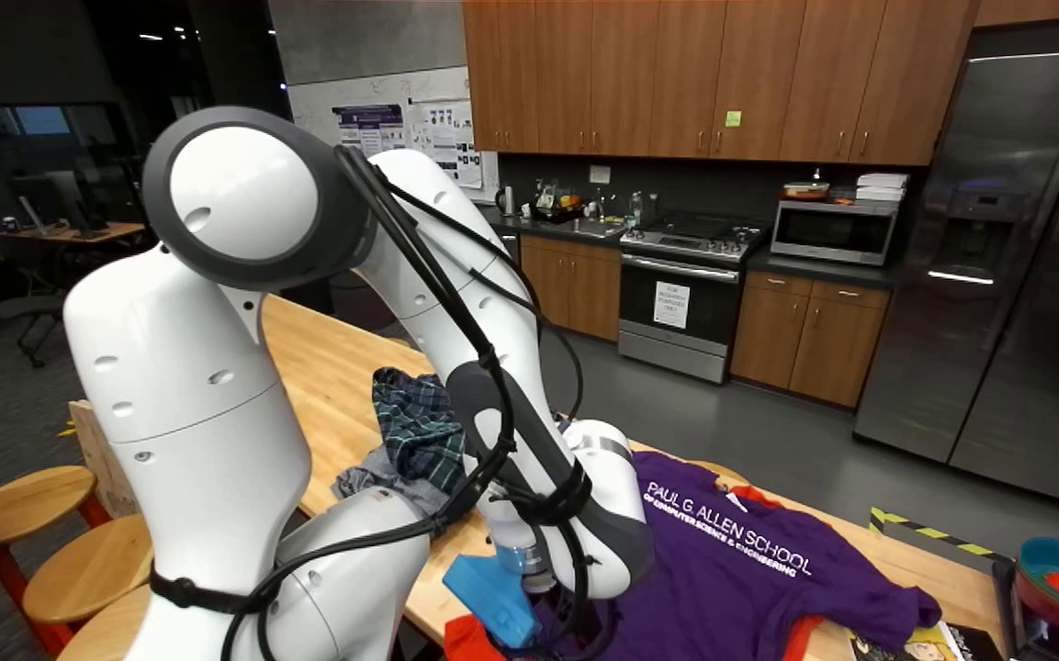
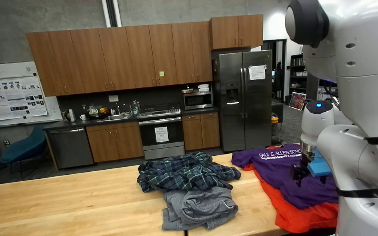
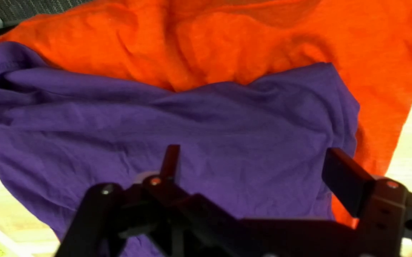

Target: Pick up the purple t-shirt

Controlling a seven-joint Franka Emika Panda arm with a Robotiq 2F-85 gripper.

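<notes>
- The purple t-shirt lies spread on the surface, on top of an orange cloth; the gripper is over it, jaws wide apart and nothing gripped (its height above the fabric is hard to judge).
- Likeliest trouble, I'd say, is a double pick: the orange cloth lies directly underneath, so a deep pinch could bring both up.
- One fingertip stands over the shirt's side edge with orange just beyond, so closing there might gather the wrong layer.
- The opposite fault: nearly flat fabric offers little to bite, and a shallow close could slide off; pressing lower may jam the fingers against the wood.
- Lifting sideways could shove the magazine, which sits by a sleeve near the short end.
- Edges: the shirt runs up to the long edge facing the stove; whether any hangs over, I can't tell. The wrist view shows floor just past the cloth, so an edge is close there too.
- Room: only a strip of wood separates the shirt from the plaid garment; beyond that, a long bare stretch continues. Straight up looks the safer lift.
</notes>
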